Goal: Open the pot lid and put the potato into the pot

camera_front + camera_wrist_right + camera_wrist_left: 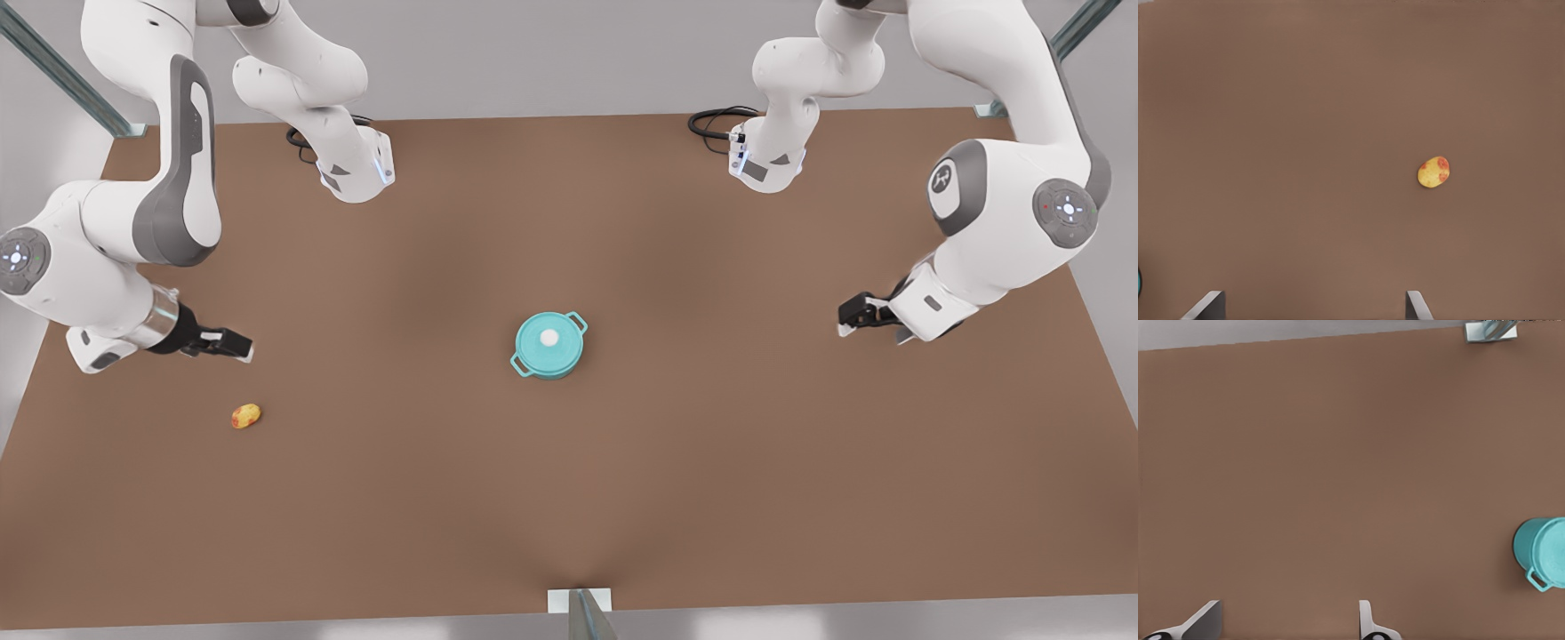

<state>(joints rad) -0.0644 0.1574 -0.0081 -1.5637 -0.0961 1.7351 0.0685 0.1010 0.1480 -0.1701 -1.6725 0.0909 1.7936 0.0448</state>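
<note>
The teal pot (pixel 553 370) stands near the table's middle, and the pot lid (pixel 549 339) with its white knob lies flat on it. Towards the front view's left, the potato (pixel 246 415) lies on the table, a yellow lump with orange-red patches. My right gripper (pixel 233 344) hovers just behind the potato (pixel 1433 171), open and empty, as the right wrist view (pixel 1313 305) confirms. My left gripper (pixel 849 317) waits far off at the front view's right, open and empty (pixel 1288 623); the pot (pixel 1525 550) shows at the edge of its view.
The brown table (pixel 569 498) carries both arm bases at its back edge, one at the front view's left (pixel 356 169) and one at its right (pixel 766 160). A metal bracket (pixel 580 602) sits at the middle of the front edge.
</note>
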